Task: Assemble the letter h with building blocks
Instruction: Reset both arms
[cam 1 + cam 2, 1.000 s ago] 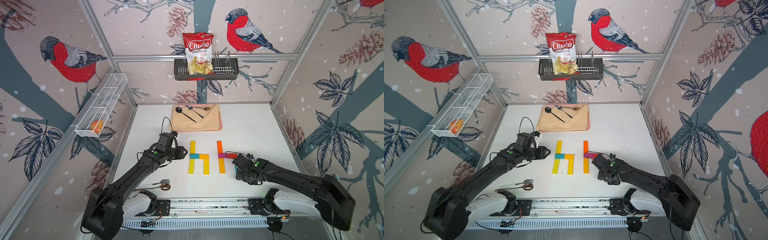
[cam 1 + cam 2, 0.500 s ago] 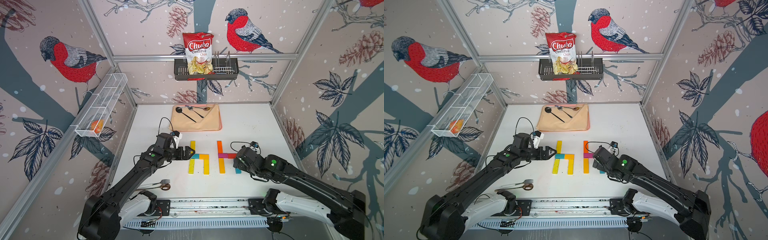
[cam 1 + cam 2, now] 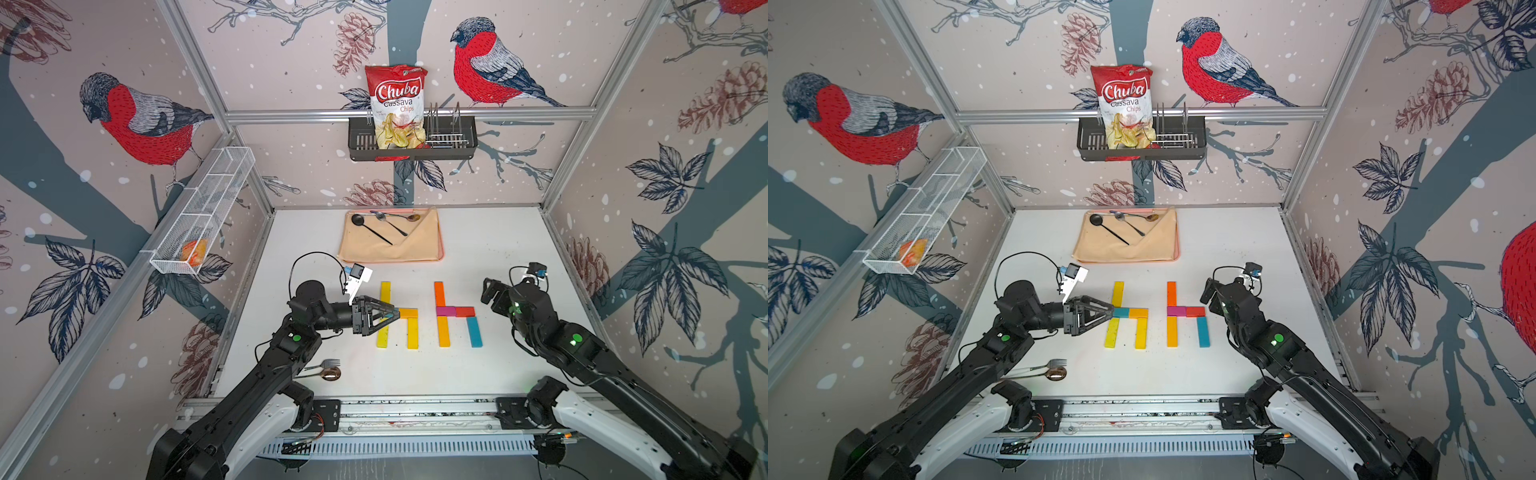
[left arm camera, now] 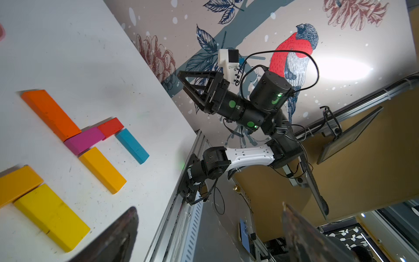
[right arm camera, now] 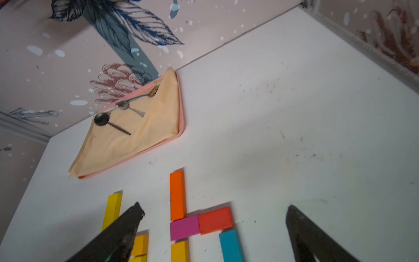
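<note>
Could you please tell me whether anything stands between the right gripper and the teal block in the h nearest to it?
Nothing visible does. The right gripper hangs open, raised off to one side, and only bare white table lies between it and the teal block, which shows whole in both top views.

blocks (image 3: 385,295) near left pincer (image 3: 394,316): yellow, amber, teal
blocks (image 3: 439,293) near right pincer (image 4: 188,89): orange, magenta, red, amber, teal
cloth (image 3: 390,245): peach, pink edge
walls (image 3: 291,62): red-breasted birds, pinecones

lab robot cell, aluminium frame (image 3: 291,115), bird-print panels (image 3: 124,62) (monitor (image 4: 348,136) outside)
</note>
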You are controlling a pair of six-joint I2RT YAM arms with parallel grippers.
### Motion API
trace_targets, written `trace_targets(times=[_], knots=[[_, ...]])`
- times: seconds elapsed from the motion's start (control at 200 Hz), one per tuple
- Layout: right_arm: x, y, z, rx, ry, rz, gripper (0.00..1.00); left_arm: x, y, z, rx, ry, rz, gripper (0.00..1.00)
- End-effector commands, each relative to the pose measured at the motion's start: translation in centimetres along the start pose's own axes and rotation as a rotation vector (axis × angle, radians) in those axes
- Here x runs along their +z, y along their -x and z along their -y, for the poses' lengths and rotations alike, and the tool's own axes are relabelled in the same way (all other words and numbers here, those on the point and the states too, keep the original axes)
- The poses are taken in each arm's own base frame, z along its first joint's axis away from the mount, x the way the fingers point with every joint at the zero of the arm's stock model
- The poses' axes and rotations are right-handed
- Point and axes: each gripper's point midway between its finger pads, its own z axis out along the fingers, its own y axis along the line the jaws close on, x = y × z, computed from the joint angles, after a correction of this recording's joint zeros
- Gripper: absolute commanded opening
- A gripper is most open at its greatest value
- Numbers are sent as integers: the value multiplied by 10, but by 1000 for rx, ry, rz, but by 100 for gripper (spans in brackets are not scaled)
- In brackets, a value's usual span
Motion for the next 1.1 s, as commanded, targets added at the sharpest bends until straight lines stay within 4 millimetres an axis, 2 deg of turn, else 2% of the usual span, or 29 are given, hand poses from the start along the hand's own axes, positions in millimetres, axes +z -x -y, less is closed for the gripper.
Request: trace_targets(times=[0.0,0.12,0.275,0.385,0.445,0.49,0.56,0.645,0.7,0.755,0.82,0.895,0.976,1.041,1.096], knots=[[17,18,25,-2,-85,64,100,2,7,14,60,-57,-8,96],[31,29,73,89,-238,112,100,3,13,19,109,-70,-3,96],[25,50,114,157,-355,246,100,3,27,32,185,-83,31,96],[18,54,140,135,-440,334,100,1,38,45,258,-105,63,96],[14,50,160,108,-536,373,100,-1,53,36,301,-12,111,96],[11,43,178,104,-617,383,100,-8,73,12,331,180,184,96],[9,32,199,125,-702,377,100,-38,106,-32,372,556,323,96],[15,19,212,144,-723,387,100,-102,135,-77,398,1012,512,96],[24,14,213,128,-689,397,100,-158,142,-98,394,1328,662,96],[32,9,213,96,-669,399,100,-209,133,-112,383,1585,796,96],[38,9,212,77,-650,415,100,-231,126,-125,450,1652,823,98],[51,21,198,55,-563,431,100,-262,115,-130,473,1734,944,98],[60,33,183,23,-468,486,100,-289,93,-144,476,1818,1009,98],[64,41,172,4,-391,532,100,-297,82,-166,433,1822,979,98],[67,46,163,-15,-323,561,100,-291,80,-180,421,1790,942,98]])
